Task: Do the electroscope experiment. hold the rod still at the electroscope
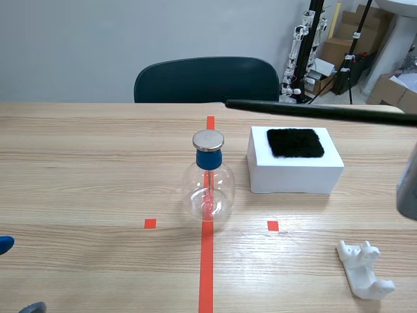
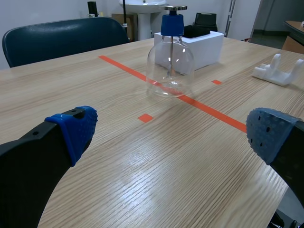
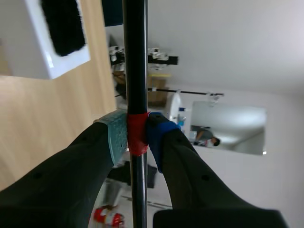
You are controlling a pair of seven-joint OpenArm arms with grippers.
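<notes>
The electroscope (image 1: 208,186) is a clear flask with a blue neck and a round metal cap (image 1: 208,139), standing on the red centre line. A long black rod (image 1: 313,111) comes in level from the right. Its tip (image 1: 229,103) hangs above and just behind the cap, apart from it. In the right wrist view my right gripper (image 3: 137,135) is shut on the rod (image 3: 135,57) at a red tape band. My left gripper (image 2: 171,135) rests low near the table's front left, open and holding nothing, with the electroscope (image 2: 170,66) well ahead of it.
A white box (image 1: 296,171) topped with a black cloth (image 1: 295,142) stands right of the flask, under the rod. A white plastic stand (image 1: 365,268) lies at the front right. A dark chair (image 1: 206,79) sits behind the table. Part of the right arm (image 1: 408,186) shows at the right edge.
</notes>
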